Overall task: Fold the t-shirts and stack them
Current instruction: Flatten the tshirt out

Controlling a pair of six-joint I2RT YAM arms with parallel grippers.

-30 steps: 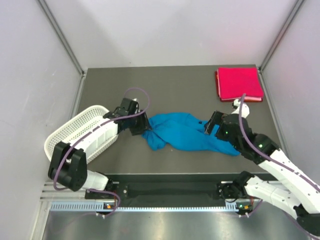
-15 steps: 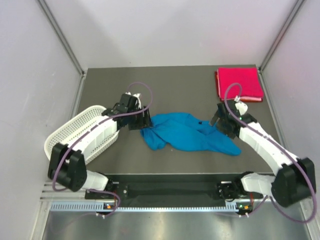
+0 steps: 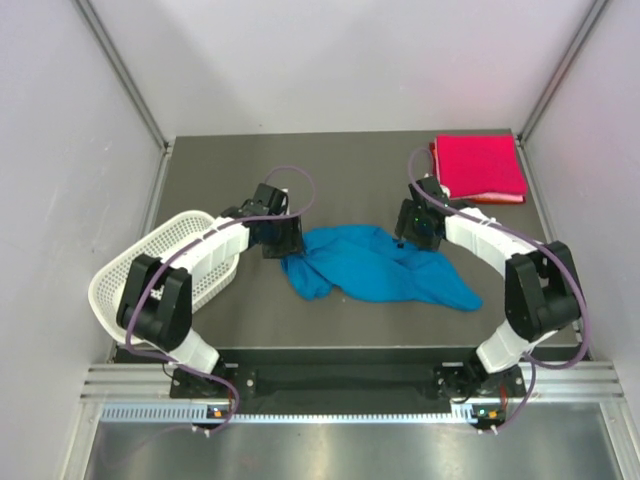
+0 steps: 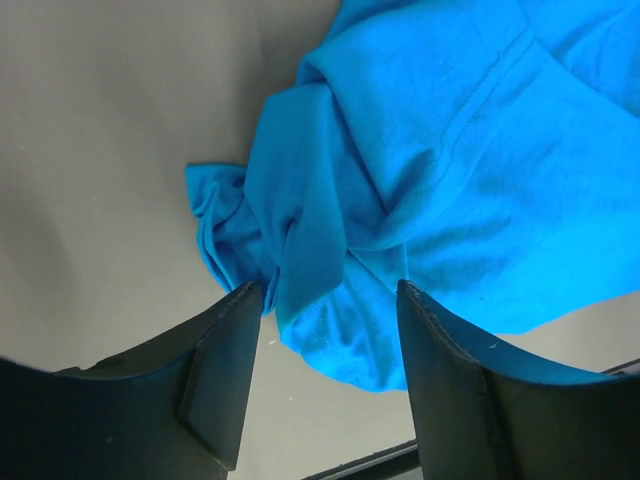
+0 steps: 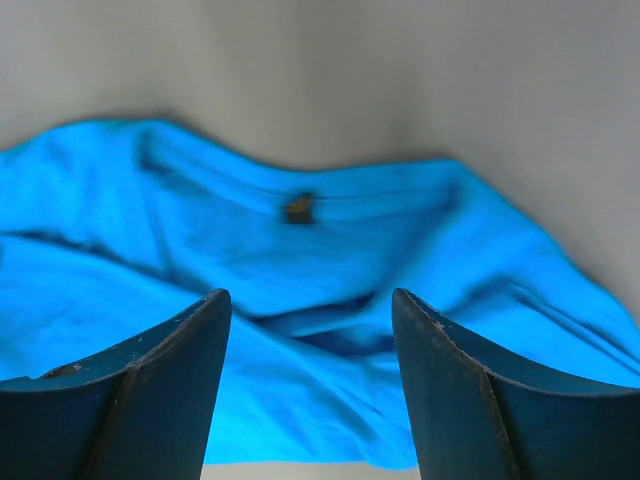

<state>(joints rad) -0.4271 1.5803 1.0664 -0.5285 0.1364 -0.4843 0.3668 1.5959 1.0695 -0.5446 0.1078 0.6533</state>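
Crumpled soft blue cloth t-shirt lies centre; flat, square-folded pink-red t-shirt far right. Left gripper and right gripper gape, holding nothing.

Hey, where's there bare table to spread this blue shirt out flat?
Bare: the far strip of table left of the folded pink-red t-shirt, and the near strip between the blue t-shirt and the front edge. Crowded: mid-table, left gripper and right gripper over it; basket at left.
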